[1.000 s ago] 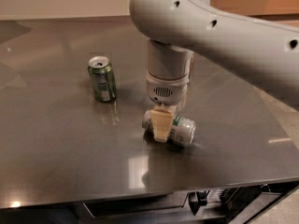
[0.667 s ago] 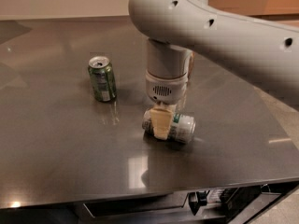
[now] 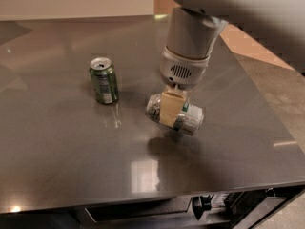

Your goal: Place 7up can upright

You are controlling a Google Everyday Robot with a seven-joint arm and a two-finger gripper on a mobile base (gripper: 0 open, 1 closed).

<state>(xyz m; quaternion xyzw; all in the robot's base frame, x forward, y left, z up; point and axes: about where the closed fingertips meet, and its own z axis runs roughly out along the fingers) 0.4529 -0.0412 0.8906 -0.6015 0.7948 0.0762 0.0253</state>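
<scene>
The 7up can (image 3: pixel 188 119), silver-white with green patches, is held on its side in the air, a little above the grey table (image 3: pixel 62 147). Its shadow lies on the table below it. My gripper (image 3: pixel 171 109) hangs from the white arm straight down over the can and is shut on its middle. One beige finger (image 3: pixel 169 108) crosses the front of the can; the other finger is hidden behind it.
A dark green can (image 3: pixel 103 80) stands upright on the table to the left of my gripper. The table's right edge (image 3: pixel 267 104) and front edge (image 3: pixel 152 199) are near. A tan floor shows beyond the right edge.
My gripper has lifted the 7up can off the table; before, the can lay on the surface. The view still shows the scene from the same place.
</scene>
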